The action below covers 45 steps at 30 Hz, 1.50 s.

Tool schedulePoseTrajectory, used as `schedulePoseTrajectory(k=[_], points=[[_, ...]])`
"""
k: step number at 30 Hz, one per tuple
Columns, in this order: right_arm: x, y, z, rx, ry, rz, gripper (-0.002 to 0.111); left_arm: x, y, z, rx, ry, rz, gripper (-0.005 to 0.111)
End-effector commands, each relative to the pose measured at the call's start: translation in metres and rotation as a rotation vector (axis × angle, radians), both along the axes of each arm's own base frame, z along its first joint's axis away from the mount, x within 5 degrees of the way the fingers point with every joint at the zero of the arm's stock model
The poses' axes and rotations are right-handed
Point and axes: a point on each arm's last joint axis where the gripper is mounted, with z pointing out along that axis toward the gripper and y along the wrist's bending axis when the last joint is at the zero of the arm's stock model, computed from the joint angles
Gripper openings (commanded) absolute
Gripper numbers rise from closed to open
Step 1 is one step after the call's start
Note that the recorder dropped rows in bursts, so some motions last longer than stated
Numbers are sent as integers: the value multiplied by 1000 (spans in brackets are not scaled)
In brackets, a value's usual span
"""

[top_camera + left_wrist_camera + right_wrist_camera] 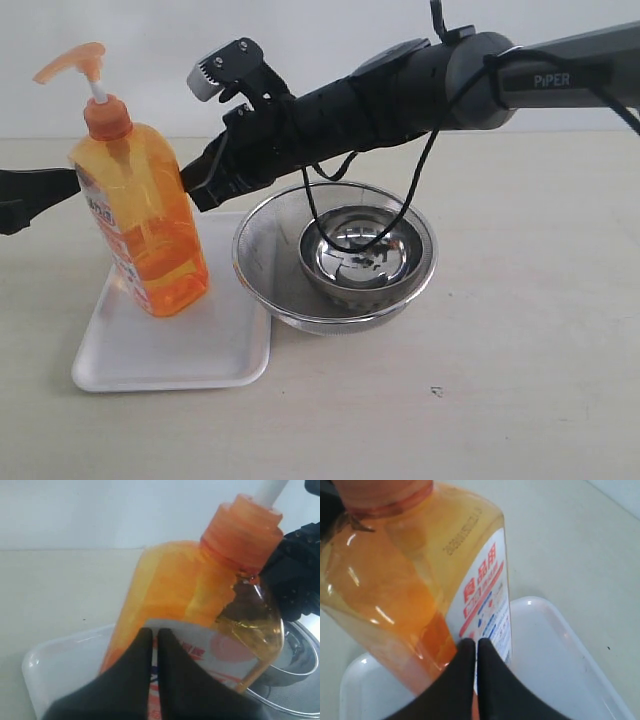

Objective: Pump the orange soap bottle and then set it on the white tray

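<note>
Small steel bowl (352, 262) nested inside larger steel bowl (262, 262) on beige table (500, 385)

Glossy, translucent orange plastic is seen on the bottle (150, 230); the tray (190, 350) is shown smooth and white; polished metal is noted on the bowls (400, 300), matt beige on the table (500, 380).

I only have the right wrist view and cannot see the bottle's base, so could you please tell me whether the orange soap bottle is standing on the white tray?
Observer: Yes. In the exterior view the orange soap bottle has its base on the white tray and leans a little.
Operator: Is anything close to the tray?
Observer: Two nested steel bowls sit right beside it, under the right arm.
Operator: And the left gripper?
Observer: The left gripper is shut and points at the bottle's label.
</note>
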Motion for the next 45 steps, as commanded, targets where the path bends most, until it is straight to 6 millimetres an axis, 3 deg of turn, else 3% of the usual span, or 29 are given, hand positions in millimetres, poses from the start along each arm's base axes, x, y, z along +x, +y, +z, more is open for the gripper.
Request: schedulePoseTrajectory(k=[1,12,25,45], points=[[-4,1,1,-12,8,44,0,3,-1,-5,-11,14,-3,5],[-7,1,0,-24,28,69,0,9,-19,-25,-19,67,-58,5],[-18,11,-6,-102,12,100,0,23,-15,-17,14,37,-46,5],[-13,11,-7,-120,-20,42,0,20,-17,-20,23,90,-80,5]])
